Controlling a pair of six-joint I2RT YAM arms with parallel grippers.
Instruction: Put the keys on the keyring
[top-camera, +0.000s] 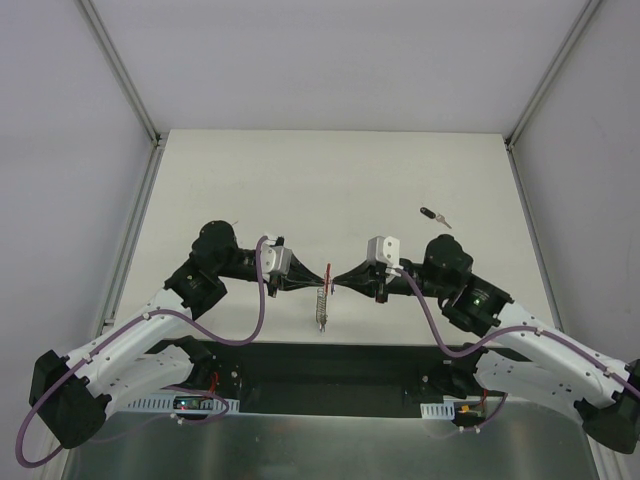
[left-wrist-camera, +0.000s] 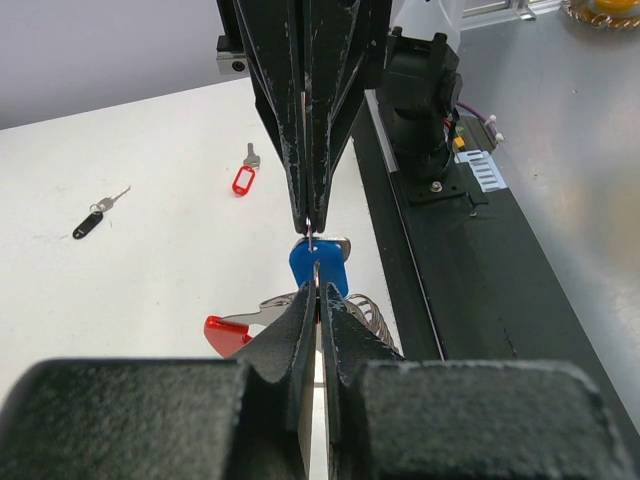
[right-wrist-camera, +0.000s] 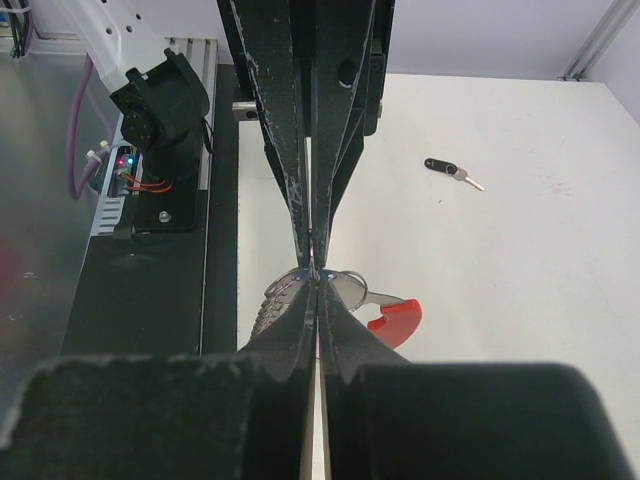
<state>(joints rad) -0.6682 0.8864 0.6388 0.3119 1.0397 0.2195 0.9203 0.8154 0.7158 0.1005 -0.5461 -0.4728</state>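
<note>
Both grippers meet tip to tip at the keyring (top-camera: 326, 276).

The left gripper (left-wrist-camera: 318, 296) has its fingers pressed tight on the blue key (left-wrist-camera: 319, 263), right up against the keyring's metal ring. The right gripper (right-wrist-camera: 316, 283) has its fingers squeezed together too, pinching that ring. The red band sticks out beside the tips. The black key (top-camera: 434, 215) lies well apart from the keyring.

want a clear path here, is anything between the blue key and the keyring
Nothing visible does. The blue key is right beside the keyring, where the tips of the shut left gripper and right gripper meet. The black key lies well aside.
</note>
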